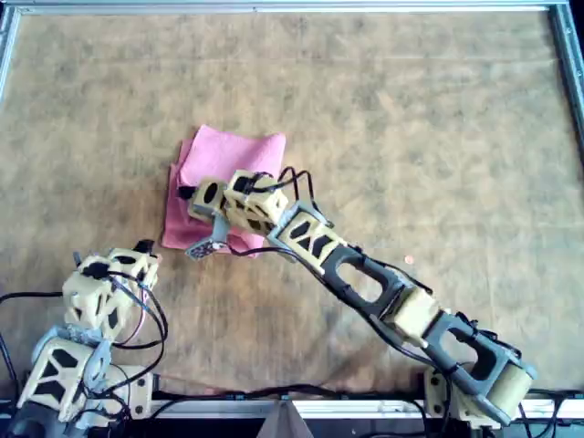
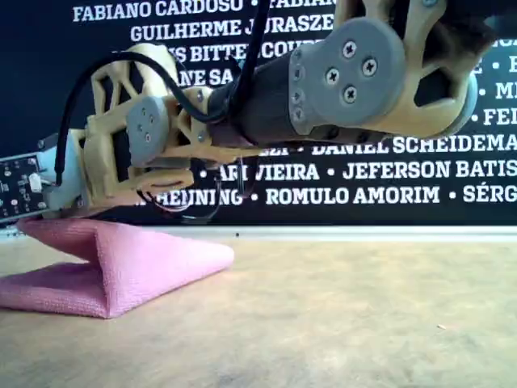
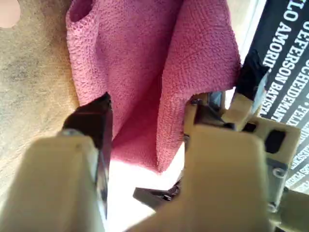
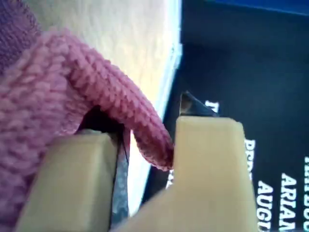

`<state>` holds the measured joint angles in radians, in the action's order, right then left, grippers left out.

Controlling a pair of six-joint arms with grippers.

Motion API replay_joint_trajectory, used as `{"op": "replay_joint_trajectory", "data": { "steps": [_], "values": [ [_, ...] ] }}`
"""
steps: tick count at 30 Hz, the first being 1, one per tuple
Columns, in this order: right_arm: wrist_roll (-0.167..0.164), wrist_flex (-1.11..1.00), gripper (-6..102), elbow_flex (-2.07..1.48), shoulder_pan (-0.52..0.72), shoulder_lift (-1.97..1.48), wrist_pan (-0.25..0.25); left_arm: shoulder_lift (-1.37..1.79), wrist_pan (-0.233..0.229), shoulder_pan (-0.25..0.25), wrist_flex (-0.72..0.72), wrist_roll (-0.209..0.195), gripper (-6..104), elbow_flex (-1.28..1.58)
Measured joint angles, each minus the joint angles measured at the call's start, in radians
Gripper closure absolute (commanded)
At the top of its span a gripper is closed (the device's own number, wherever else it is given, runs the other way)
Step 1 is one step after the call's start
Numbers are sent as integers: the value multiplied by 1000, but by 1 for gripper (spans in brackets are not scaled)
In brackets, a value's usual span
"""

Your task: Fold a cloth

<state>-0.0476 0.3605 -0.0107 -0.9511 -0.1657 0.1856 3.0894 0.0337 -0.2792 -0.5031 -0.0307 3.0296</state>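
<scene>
**Pink towel half-folded, one flap held up**

Pink and slightly fuzzy, the plain fabric cloth (image 1: 233, 155) lies on the brown felt-covered desk (image 1: 411, 109), nearer the desk's left edge in the overhead view. It is doubled over, with one flap lifted off the lower layer into a tent shape.

The right pincer (image 4: 149, 130) is open around that raised edge. The left pincer (image 3: 147, 111) is released, its jaws spread before the cloth.

The black banner (image 2: 388, 174) behind the desk carries white names, among them "FABIANO CARDOSO", "ROMULO AMORIM" and "DANIEL SCHEIDEMA", the last cut off.
</scene>
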Motion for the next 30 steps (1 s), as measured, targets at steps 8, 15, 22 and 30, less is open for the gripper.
{"op": "replay_joint_trajectory", "data": {
  "steps": [8,15,22,30],
  "values": [
    [0,158,55,0,0,-110,0,0,0,0,0,0,36,0],
    [-5,252,56,0,0,-141,0,0,0,0,0,0,36,0],
    [-5,272,64,0,6,-143,2,0,0,0,0,0,36,0],
    [0,690,99,2,57,-367,0,0,0,0,0,0,37,0]
  ]
}}
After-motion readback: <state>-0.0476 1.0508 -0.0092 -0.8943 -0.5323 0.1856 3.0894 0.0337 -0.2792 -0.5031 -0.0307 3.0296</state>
